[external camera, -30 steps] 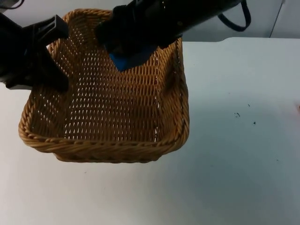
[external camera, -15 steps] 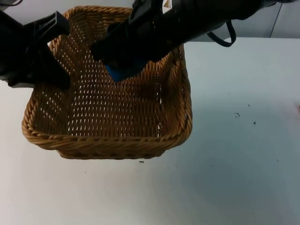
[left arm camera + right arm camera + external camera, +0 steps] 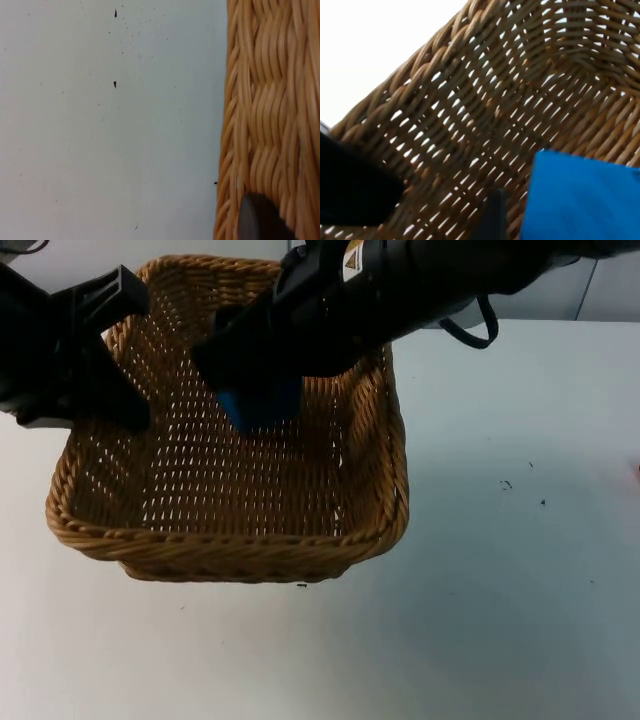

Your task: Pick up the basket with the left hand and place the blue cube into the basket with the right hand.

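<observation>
A woven wicker basket (image 3: 230, 540) hangs above the white table, tilted, with my left gripper (image 3: 105, 390) shut on its left rim. In the left wrist view the basket's rim (image 3: 265, 115) runs beside a black fingertip (image 3: 257, 220). My right gripper (image 3: 255, 390) reaches over the basket's inside, opening to let go of the blue cube (image 3: 258, 408). In the right wrist view the blue cube (image 3: 580, 200) sits close against the basket's woven wall (image 3: 470, 115), with a black finger (image 3: 492, 215) beside it.
The white table (image 3: 500, 590) stretches to the right and front of the basket, with a few small dark specks (image 3: 507, 484). The grey partition wall (image 3: 560, 280) stands at the back.
My right gripper has moved left and lower into the basket with the blue cube. The basket has shifted only slightly in the left gripper.
</observation>
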{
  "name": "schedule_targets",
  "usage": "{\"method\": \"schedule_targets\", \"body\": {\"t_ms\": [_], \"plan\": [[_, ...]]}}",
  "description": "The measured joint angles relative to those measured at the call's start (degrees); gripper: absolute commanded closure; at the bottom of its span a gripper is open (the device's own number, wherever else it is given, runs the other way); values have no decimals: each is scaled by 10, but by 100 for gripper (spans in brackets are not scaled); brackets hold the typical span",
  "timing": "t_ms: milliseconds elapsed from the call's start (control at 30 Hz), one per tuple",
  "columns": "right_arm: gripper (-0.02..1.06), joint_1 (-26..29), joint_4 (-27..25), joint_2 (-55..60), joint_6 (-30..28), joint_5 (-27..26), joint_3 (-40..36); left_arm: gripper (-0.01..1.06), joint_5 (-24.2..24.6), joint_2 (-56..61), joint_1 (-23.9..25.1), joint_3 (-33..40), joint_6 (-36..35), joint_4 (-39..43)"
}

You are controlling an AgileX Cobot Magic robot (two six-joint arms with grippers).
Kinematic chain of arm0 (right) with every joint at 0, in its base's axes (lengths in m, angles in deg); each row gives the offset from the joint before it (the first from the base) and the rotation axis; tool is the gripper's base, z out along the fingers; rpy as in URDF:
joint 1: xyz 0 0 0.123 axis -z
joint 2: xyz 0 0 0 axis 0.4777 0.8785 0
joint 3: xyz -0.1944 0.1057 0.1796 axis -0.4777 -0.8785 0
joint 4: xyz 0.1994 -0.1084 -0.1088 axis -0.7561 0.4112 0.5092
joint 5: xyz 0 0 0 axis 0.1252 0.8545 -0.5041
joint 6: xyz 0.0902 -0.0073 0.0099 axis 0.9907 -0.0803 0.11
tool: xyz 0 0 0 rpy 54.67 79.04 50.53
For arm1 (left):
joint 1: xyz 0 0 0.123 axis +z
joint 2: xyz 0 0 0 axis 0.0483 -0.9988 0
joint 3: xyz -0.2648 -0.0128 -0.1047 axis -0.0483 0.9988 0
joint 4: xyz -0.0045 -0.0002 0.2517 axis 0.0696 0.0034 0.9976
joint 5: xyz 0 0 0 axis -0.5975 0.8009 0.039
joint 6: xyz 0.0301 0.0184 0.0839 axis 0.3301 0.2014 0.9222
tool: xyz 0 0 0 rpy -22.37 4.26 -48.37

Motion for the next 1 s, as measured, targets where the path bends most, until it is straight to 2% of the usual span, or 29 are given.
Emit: {"method": "schedule_targets", "body": {"t_ms": [333, 667, 800, 1000], "plan": [[23, 0, 0, -52, -7, 24, 0, 101, 0, 0, 0, 0, 1, 0], [23, 0, 13, -187, -13, 107, 0, 101, 0, 0, 0, 0, 1, 0], [23, 0, 24, -255, -25, 172, 0, 101, -4, 0, 0, 0, 1, 0], [23, 0, 27, -294, -32, 229, 0, 101, -12, 0, 0, 0, 3, 0]]}}
